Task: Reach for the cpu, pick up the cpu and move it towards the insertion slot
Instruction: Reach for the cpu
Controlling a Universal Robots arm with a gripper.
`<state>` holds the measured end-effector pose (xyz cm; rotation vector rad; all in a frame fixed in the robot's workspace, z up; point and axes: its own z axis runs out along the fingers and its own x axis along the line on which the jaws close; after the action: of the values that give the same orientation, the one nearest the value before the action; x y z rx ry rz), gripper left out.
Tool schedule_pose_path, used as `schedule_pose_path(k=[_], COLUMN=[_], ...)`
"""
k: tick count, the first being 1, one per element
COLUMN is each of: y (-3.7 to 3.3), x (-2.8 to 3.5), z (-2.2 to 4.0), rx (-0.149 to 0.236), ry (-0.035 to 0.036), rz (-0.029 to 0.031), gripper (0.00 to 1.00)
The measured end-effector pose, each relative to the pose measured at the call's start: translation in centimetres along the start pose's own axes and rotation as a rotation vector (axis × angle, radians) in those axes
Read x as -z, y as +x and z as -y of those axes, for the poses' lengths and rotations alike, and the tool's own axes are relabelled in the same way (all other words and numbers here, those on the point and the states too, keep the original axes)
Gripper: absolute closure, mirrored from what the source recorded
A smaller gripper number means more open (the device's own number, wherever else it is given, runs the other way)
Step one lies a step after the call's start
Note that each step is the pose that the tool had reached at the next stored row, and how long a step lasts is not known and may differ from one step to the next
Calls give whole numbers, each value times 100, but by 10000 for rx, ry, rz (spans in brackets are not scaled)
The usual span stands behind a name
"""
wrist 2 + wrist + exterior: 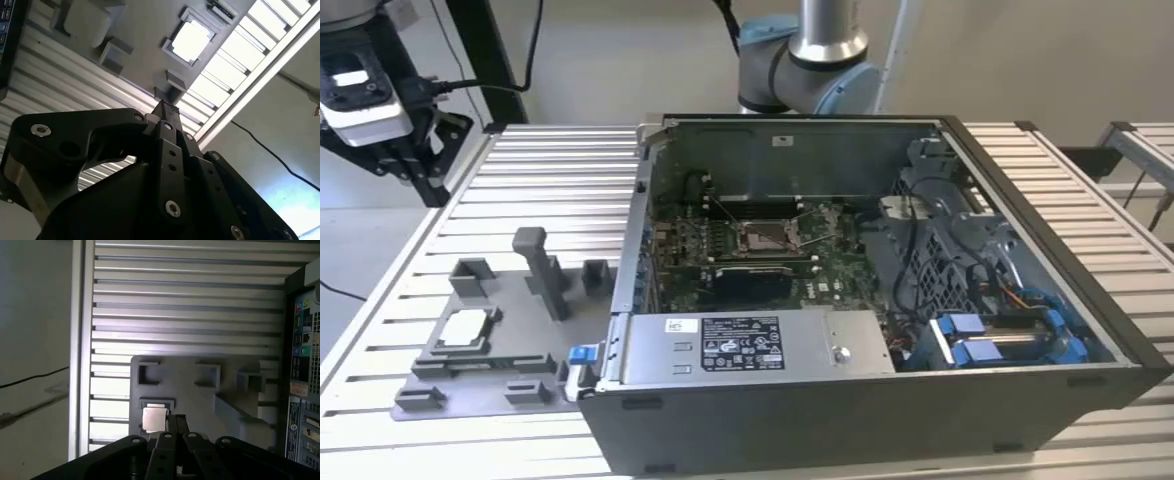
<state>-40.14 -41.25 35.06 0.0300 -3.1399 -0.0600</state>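
Both jaws of the gripper (175, 420) stand pressed together on nothing, well above the cpu (152, 419) lying flat in its grey fixture (200, 400) recess, so descending unopened could, I judge, ram the thin chip or its surrounding walls.

We hold our end effector (411, 168) pointing down, empty, its two fingers (170, 424) pressed together at the tips; our arm (817, 62) rises well apart from it.
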Motion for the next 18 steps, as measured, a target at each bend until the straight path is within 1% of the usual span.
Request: schedule_pose_path(k=[1,2,3,5,9,18], y=[3,6,10,28,91,92], x=[-1,-2,-2,-2,-3,-2], z=[33,51,56,55,58,58], rx=[0,0,1,-1,1,44], ry=[1,0,0,0,0,0], rz=[1,0,0,1,1,-1], gripper=[100,100,100,100,100,100])
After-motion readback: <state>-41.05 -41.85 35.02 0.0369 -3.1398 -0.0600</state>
